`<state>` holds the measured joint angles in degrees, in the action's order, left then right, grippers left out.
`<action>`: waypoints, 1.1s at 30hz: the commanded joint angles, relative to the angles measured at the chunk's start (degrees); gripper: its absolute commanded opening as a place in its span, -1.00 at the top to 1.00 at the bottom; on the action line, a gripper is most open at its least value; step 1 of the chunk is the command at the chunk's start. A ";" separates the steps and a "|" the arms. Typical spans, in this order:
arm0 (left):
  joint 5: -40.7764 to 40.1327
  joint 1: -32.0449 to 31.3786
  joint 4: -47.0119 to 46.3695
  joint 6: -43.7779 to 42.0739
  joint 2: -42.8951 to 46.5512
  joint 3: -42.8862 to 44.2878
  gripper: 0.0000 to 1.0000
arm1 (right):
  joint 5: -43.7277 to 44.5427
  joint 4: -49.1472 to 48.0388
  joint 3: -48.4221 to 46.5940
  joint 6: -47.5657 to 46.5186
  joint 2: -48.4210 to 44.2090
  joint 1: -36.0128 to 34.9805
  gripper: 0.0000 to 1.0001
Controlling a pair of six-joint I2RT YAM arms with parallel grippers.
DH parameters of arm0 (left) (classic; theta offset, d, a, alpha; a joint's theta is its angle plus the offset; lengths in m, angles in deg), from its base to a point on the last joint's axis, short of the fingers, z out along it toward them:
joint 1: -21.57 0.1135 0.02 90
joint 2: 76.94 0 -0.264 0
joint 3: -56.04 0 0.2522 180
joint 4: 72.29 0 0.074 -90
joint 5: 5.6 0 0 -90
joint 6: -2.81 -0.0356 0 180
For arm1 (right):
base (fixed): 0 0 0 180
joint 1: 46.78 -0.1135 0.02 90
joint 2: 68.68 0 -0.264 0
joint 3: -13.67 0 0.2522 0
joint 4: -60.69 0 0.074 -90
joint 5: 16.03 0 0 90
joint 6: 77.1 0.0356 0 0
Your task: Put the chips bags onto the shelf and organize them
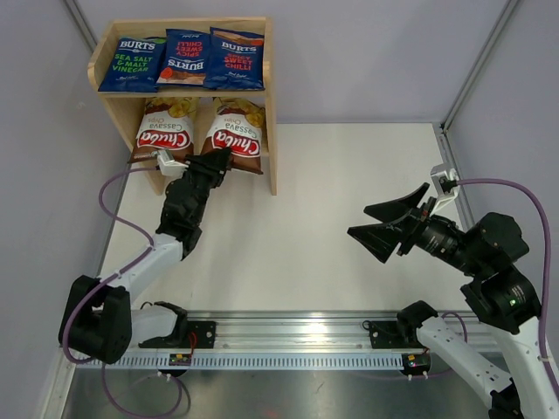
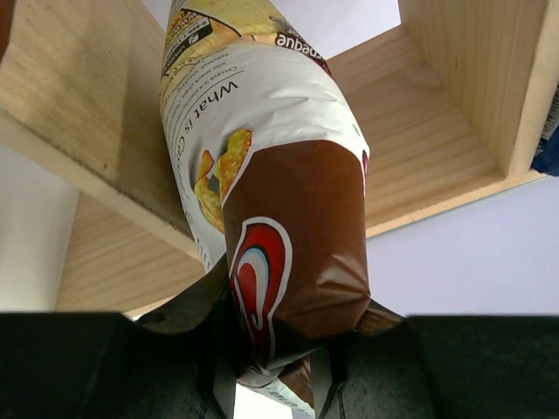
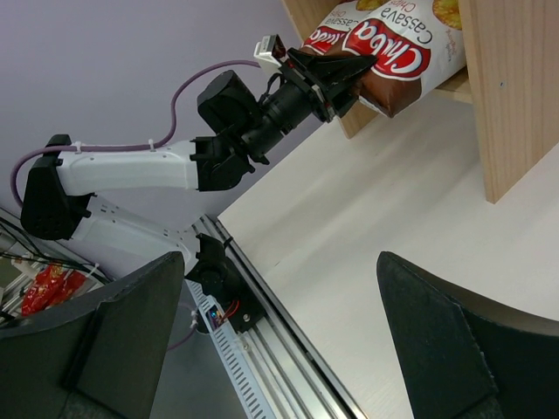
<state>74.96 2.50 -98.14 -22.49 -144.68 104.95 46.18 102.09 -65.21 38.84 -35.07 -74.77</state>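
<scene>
Chips bags sat on the shelf, three on top, two below. The left pincer gripped the lower right bag's near end; the right pincer gaped open near the surface's right edge.

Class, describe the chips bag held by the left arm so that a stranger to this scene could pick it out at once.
Find the wooden shelf at the far left of the table and look at its lower tier. Of the two brown-and-white Chuba bags there, it is the right-hand bag, the only one pinched at its bottom edge by the left pincer.
</scene>
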 commanded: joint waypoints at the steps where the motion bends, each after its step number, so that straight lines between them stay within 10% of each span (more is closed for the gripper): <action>1: -0.94 0.17 -7.32 1.30 -2.38 4.48 0.88 | -1.30 -3.29 0.17 -0.27 0.06 -0.05 -0.99; 33: -7.00 -1.14 -4.07 -1.43 -16.89 13.88 0.81 | -3.15 -6.98 4.04 -0.89 1.37 -0.14 -0.99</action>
<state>70.66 1.72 -101.64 -22.03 -160.55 115.99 44.25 98.28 -61.17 38.60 -34.07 -74.77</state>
